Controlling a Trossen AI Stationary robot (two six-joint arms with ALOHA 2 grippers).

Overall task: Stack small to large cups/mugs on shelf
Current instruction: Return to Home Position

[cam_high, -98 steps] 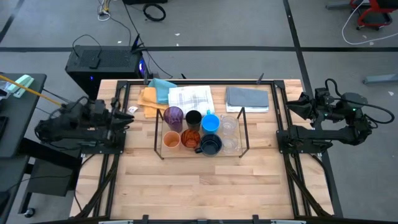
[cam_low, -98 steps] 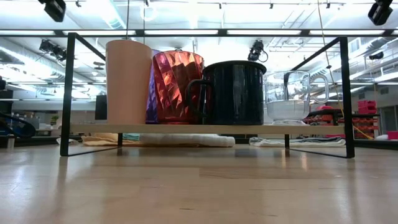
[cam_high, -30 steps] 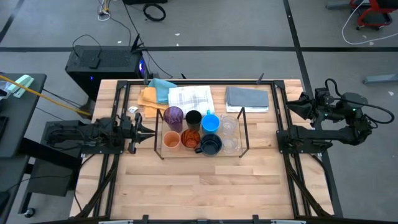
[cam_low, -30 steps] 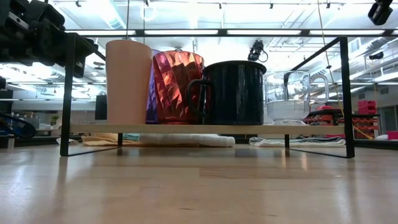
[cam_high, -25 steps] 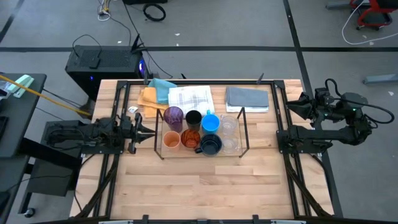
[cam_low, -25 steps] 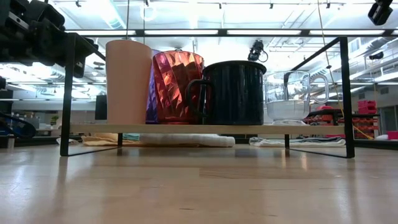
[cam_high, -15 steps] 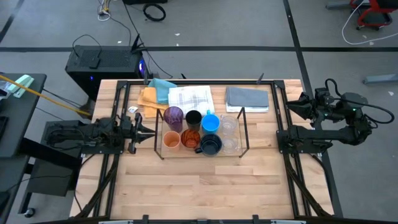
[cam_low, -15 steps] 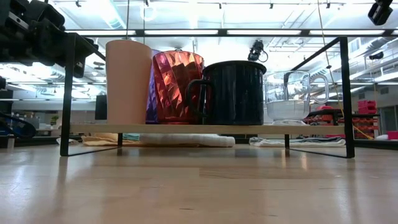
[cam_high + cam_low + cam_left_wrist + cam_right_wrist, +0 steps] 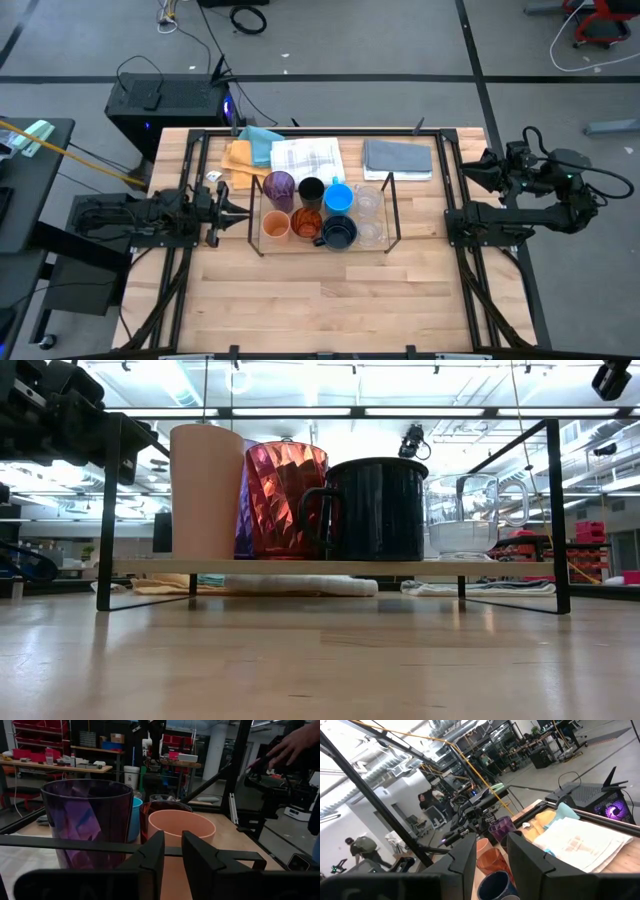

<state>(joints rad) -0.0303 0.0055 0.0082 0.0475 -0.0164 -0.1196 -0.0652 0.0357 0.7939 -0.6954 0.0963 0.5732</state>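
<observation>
The shelf (image 9: 300, 567) is standing in the middle of the tabletop (image 9: 330, 300) and is carrying all the cups in two rows. Along the shelf's far row, the purple cup (image 9: 279, 186) is standing at the left end, the black cup (image 9: 311, 190) is sitting next along, and the blue cup (image 9: 338, 198) is sitting past the middle. Along the shelf's near row, the orange cup (image 9: 276, 226) is standing at the left end, the faceted orange glass (image 9: 307, 224) is sitting next, and the navy mug (image 9: 341, 233) is sitting mid-shelf, its handle pointing at the orange glass. Clear glassware (image 9: 368, 203) is filling the shelf's right end, where the low view is showing a handled clear mug (image 9: 470, 515); how many clear pieces are there cannot be told. The left gripper (image 9: 243, 209) is hovering just off the shelf's left end and pointing at it, its fingers (image 9: 156, 845) standing slightly apart and gripping nothing. The right gripper (image 9: 491, 842) is waiting well off the shelf's right end, its fingers likewise a little parted and empty. Beyond the shelf's far side, a yellow cloth (image 9: 237, 158), a teal cloth (image 9: 262, 140), a checked towel (image 9: 308, 158) and a grey towel (image 9: 398, 158) are lying flat. A person's hand (image 9: 295, 742) is showing past the shelf's right end.
</observation>
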